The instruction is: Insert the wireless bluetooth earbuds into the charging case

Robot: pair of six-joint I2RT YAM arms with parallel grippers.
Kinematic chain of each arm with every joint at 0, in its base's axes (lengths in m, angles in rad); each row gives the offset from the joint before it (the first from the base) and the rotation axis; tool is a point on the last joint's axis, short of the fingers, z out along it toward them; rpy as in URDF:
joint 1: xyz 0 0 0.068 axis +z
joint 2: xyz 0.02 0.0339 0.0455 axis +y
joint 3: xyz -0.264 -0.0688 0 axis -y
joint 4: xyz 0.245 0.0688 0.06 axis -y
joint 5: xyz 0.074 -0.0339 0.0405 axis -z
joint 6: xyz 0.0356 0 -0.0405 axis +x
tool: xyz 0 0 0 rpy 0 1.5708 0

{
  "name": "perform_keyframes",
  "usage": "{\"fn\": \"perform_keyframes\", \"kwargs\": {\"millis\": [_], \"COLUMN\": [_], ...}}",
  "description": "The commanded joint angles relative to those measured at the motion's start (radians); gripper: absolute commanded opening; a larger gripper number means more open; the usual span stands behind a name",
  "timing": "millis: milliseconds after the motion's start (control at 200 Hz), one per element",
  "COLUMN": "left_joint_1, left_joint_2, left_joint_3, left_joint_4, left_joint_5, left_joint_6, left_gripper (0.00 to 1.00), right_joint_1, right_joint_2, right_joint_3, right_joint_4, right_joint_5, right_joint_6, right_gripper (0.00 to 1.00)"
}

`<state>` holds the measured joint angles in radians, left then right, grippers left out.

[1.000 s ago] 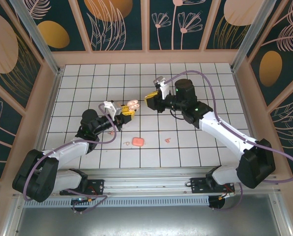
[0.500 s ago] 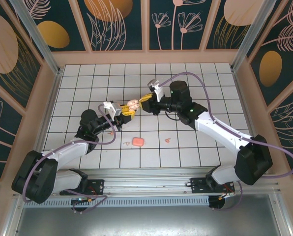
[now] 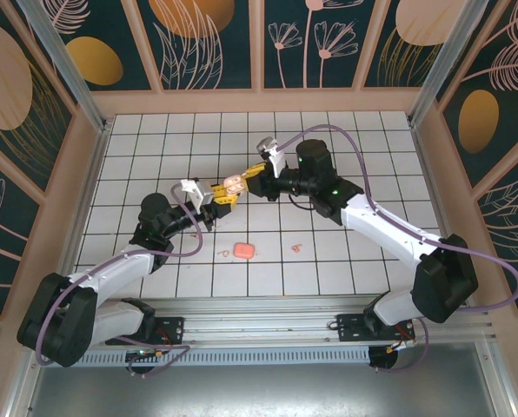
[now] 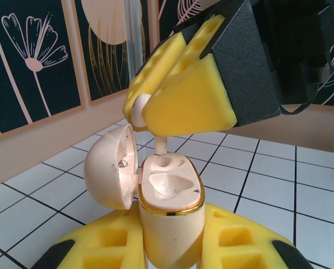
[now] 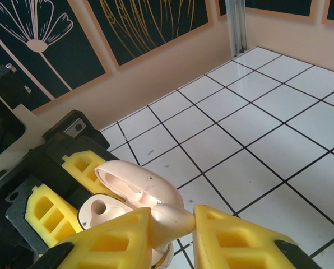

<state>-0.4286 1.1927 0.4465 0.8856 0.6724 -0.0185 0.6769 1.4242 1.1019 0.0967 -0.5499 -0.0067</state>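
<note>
Salmon-pink piece [image 3: 244, 249] and several small loose pink pieces lie near the charging case [image 4: 170, 196], which left jaws grip; right jaws pinch an earbud [image 4: 137, 110].

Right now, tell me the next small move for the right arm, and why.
Probably ease the right claw straight down a little. It grips an earbud whose stem points down at an empty socket of the charging case, which the left claw holds upright, lid swung open. The stem looks not yet seated.
</note>
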Motion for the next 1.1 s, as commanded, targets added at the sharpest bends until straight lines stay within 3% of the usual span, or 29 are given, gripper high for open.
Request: {"fn": "perform_keyframes", "kwargs": {"millis": [0, 821, 1096], "left_joint_1": [-0.006, -0.007, -0.007], "left_joint_2": [-0.021, 0.002, -0.003], "left_joint_3": [0.026, 0.013, -0.012], "left_joint_4": [0.034, 0.089, 0.059], "left_joint_5": [0.008, -0.012, -0.011], "left_joint_6": [0.009, -0.003, 0.140], "left_gripper": [0.04, 0.04, 0.03], "right_joint_1": [0.016, 0.041, 0.030], "right_joint_2": [0.015, 0.004, -0.071], "right_joint_3": [0.033, 0.044, 0.028], "right_joint_4": [-0.048, -0.104, -0.081], "right_joint_5": [0.020, -0.022, -0.028], "right_joint_6": [-0.044, -0.086, -0.088], "right_gripper": [0.24, 0.24, 0.23]}}
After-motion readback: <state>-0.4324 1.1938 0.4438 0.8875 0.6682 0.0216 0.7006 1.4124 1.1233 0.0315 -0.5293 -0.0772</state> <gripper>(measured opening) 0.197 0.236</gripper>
